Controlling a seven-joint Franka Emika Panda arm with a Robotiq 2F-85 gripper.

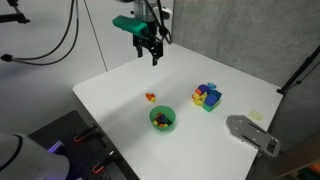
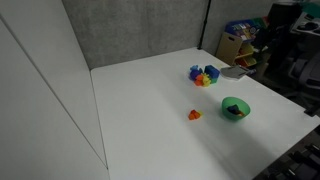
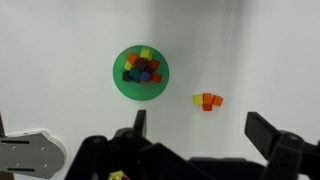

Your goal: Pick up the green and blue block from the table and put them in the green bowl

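The green bowl (image 1: pixel 162 119) (image 2: pixel 235 108) (image 3: pixel 140 73) sits on the white table and holds several small coloured blocks. A small cluster of yellow, orange and red blocks (image 1: pixel 150 97) (image 2: pixel 194 114) (image 3: pixel 207 100) lies on the table beside it. A larger blue, yellow and purple block cluster (image 1: pixel 207 96) (image 2: pixel 204 75) lies farther off. My gripper (image 1: pixel 151 50) (image 3: pixel 200 128) is open and empty, high above the table. In the wrist view its fingers frame bare table just below the small cluster. I cannot make out separate green or blue blocks on the table.
The white table (image 1: pixel 120 100) (image 2: pixel 150 100) has edges some way from the bowl. A grey flat device (image 1: pixel 250 133) (image 3: pixel 30 152) lies at one corner. A grey panel stands behind the table, with shelves of clutter (image 2: pixel 245 45) beyond.
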